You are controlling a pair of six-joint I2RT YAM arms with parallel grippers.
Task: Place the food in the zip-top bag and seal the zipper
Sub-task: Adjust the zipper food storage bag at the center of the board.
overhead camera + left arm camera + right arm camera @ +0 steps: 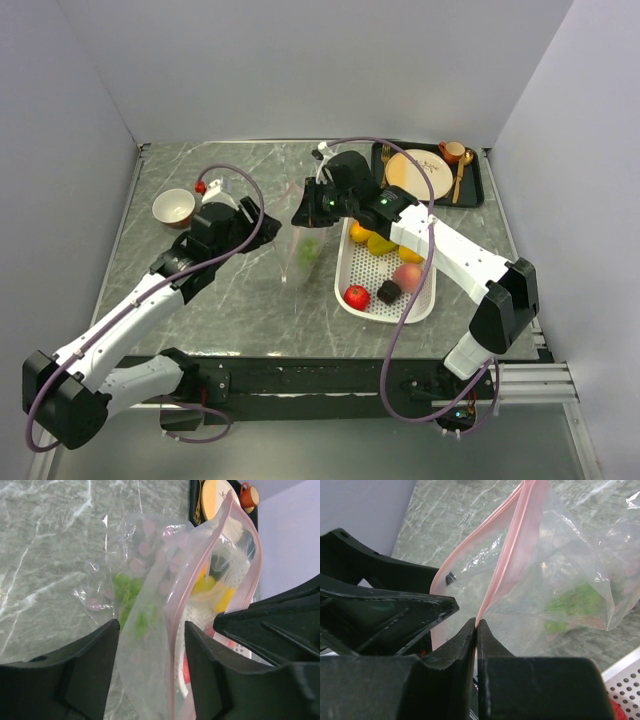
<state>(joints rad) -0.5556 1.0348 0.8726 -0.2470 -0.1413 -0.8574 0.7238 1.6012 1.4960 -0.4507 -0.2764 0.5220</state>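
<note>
Right hand [476, 630] is pinched tight on the zipper [507, 555], holding the zip-top bag [300, 250] up over the middle of the surface [250, 320], just left of the white basket [341, 285]. Left hand [152, 632] stands apart, the bag's rim between its fingers, closed on nothing. Only the grapes [131, 592] are inside; the remaining food [380, 243] lies in the basket. My judgement: the left hand should close on the free lip just under the pink strip, then draw away gently, spreading the mouth without tearing the film.

Bag [560, 565] is crinkly clear plastic; fingers [75, 680] matt black.
</note>
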